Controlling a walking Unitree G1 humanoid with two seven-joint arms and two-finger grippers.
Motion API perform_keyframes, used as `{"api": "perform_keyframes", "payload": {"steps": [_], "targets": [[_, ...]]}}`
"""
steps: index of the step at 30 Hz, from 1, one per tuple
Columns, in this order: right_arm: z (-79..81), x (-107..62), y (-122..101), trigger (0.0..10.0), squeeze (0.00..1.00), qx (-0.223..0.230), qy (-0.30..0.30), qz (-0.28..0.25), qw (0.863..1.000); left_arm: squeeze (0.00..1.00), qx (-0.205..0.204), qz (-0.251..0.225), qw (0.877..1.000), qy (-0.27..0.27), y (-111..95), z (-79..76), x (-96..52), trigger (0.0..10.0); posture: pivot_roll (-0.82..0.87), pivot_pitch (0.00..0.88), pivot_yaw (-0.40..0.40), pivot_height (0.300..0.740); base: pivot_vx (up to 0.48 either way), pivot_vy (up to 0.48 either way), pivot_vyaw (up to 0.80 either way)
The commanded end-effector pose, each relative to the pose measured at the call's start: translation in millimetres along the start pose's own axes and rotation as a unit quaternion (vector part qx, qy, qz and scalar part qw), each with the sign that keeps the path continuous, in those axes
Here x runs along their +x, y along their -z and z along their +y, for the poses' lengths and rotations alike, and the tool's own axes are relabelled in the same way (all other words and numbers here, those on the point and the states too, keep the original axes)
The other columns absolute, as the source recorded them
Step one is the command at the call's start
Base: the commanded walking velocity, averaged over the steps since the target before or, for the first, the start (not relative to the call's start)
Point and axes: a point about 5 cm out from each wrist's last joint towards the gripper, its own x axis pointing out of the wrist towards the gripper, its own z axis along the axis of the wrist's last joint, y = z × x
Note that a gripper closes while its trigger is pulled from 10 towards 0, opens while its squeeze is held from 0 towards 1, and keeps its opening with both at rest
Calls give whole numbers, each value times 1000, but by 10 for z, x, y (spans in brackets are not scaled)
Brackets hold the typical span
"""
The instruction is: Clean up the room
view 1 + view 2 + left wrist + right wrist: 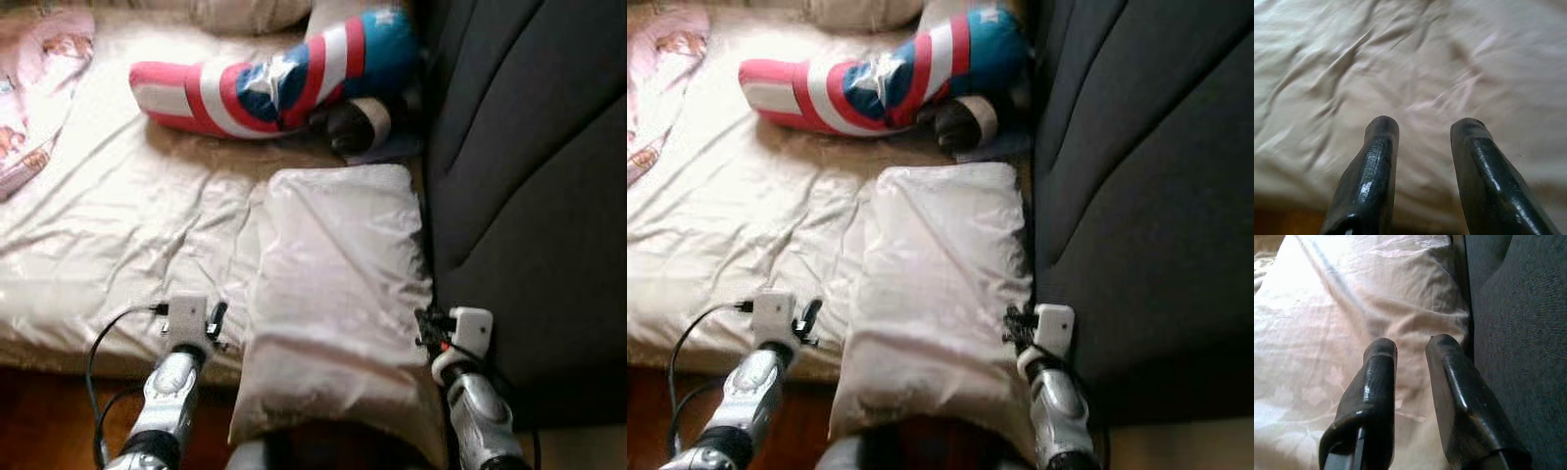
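Both jaws stand spread and empty, your left gripper (1422,142) over the sheet (118,225) and your right gripper (1410,362) at the pillow's (338,284) edge by the padded wall, where closing could snag its fabric.

A pillow (338,294) lies on the bed (108,245), at its right side, right next to the big padded wall (534,176) on the right. Behind the pillow, farther up the bed, lies a long cushion (265,83), and a blanket (39,88) sits in the far left corner. The left gripper (1422,129) is over the sheet left of the pillow, and the right gripper (1410,347) is over the pillow's right edge, beside the padded wall.
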Motion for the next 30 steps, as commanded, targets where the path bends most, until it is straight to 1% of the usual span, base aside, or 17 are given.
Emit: {"api": "perform_keyframes", "payload": {"steps": [1,2,3,5,6,10,18,22,23,25,30], "targets": [[-279,-110,102,10000,0,14,61,26,998,0,-7,56,998,-12,234,37,-96,10000,39,64,-20,740,0,0,0],[-279,-110,102,10000,0,14,61,26,998,0,-7,56,998,-12,234,37,-96,10000,39,64,-20,740,0,0,0],[-263,-96,99,10000,0,12,60,29,998,0,-12,80,997,-17,327,47,-138,10000,43,61,-17,740,0,0,0],[-239,-78,82,10000,0,15,57,26,998,0,-11,95,995,-20,392,58,-174,10000,40,57,-16,740,0,0,0],[-222,-62,61,10000,0,16,55,22,998,0,-20,103,994,-24,429,65,-195,10000,33,53,-13,740,0,0,0],[-208,-39,26,10000,0,18,51,14,998,0,-29,95,995,-24,411,45,-186,10000,32,50,-8,740,0,63,0],[-187,-59,88,10000,0,18,49,26,998,0,-28,90,995,-17,383,-7,-160,10000,31,56,-6,740,0,266,0],[-149,-64,120,10000,0,23,48,30,998,0,-29,91,995,-16,388,-11,-164,10000,33,71,-6,740,0,263,0],[-125,-59,124,10000,0,25,45,30,998,0,-28,91,995,-15,392,-8,-169,10000,36,95,-7,740,0,266,0],[-109,-56,128,10000,0,26,45,30,998,0,-28,90,995,-14,397,-6,-176,10000,37,107,-6,740,0,281,0],[-72,-46,146,10000,0,34,48,36,998,0,-27,94,995,-15,435,6,-207,10000,44,124,-1,740,0,330,0]]}}
